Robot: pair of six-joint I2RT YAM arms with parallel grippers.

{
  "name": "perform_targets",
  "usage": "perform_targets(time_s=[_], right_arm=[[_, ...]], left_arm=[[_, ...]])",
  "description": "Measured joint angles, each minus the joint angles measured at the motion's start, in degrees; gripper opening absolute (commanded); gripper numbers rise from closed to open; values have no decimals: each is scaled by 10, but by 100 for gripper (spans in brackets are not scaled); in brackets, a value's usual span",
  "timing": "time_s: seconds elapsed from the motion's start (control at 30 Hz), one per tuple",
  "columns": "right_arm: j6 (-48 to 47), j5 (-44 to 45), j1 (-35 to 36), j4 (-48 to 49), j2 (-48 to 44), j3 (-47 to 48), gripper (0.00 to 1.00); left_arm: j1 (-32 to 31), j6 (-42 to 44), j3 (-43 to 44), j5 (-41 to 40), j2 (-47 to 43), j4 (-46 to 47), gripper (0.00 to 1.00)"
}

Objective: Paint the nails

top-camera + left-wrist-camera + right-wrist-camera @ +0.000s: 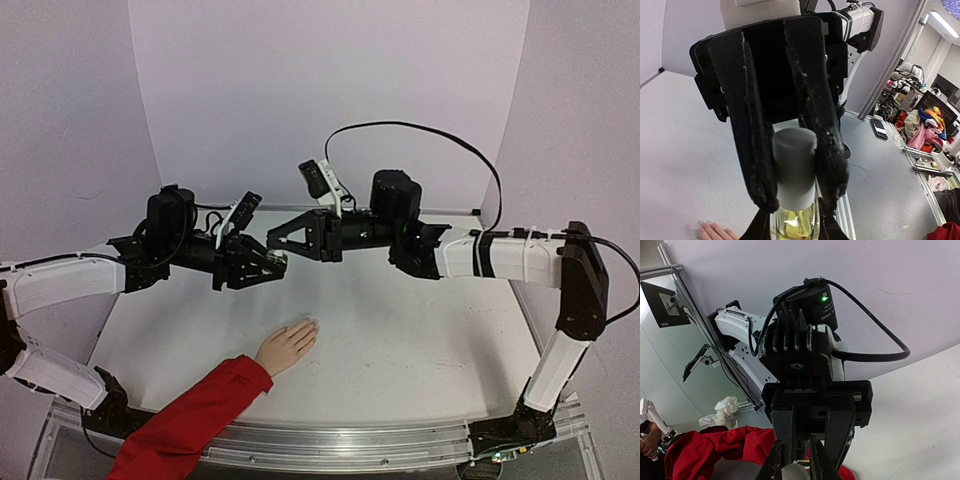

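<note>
Aloft, left pincer (264,265), right pincer (277,240) clamping one bottle (796,220), one hand (288,347)

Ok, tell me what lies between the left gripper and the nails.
Nothing: in the top view only bare table separates the left gripper from the nails.

The white table (400,350) carries one thing: a peach hand (287,347) lying flat near its front, red sleeve (195,420) running over the near edge.
</note>
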Motion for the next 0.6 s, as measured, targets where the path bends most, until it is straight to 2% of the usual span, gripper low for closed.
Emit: perform_targets(time_s=[0.17,0.27,0.33,0.47,0.6], right_arm=[[-4,39,6,17,5,0,0],[-5,115,18,23,13,1,0],[-10,194,34,-3,22,15,0],[-8,476,105,-134,74,128,0],[-5,655,157,-194,98,189,1]], left_arm=[[-6,17,-17,-98,-38,-10,0],[-14,36,-37,-195,-68,-12,0],[-17,51,-53,-276,-86,-18,0],[-8,76,-71,-414,-112,-41,0],[-10,92,-76,-452,-127,-45,0]])
